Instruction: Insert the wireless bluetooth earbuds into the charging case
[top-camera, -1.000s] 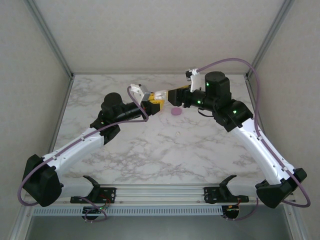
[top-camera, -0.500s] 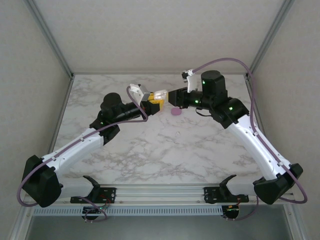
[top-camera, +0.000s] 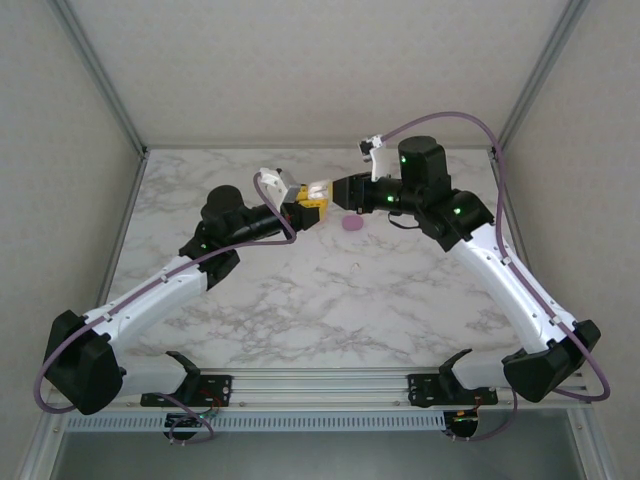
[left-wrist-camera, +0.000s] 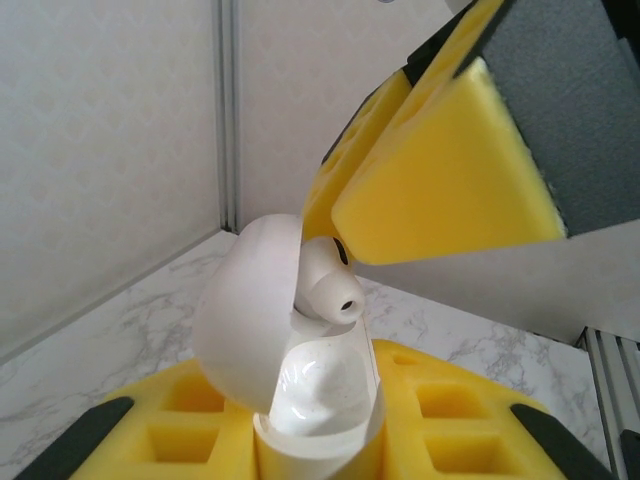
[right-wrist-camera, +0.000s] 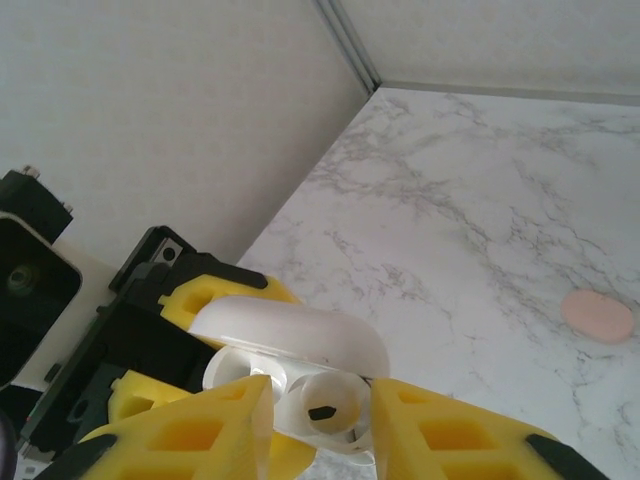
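My left gripper (top-camera: 306, 200) is shut on a white charging case (top-camera: 318, 189), held up above the table with its lid swung open (left-wrist-camera: 250, 310). My right gripper (top-camera: 340, 190) meets it from the right, with its yellow fingers part open at a white earbud (right-wrist-camera: 325, 405) in the case. The bud's tip (left-wrist-camera: 328, 288) sits at the mouth of the case, just under the lid and above the glossy cavity (left-wrist-camera: 320, 385). From the right wrist, the case (right-wrist-camera: 290, 330) lies right behind the bud. The left gripper (left-wrist-camera: 318, 452) clamps the case's lower half.
A small purple oval piece (top-camera: 353, 224) lies on the marble table (top-camera: 330, 290) just below the two grippers. The right wrist view has a pink oval piece (right-wrist-camera: 597, 316) on the marble at the right. Walls close the table at the back and both sides.
The right gripper has shifted a little left, bringing its fingers up to the earbud in the open case. Its jaws have narrowed. The left arm and the case have stayed still.
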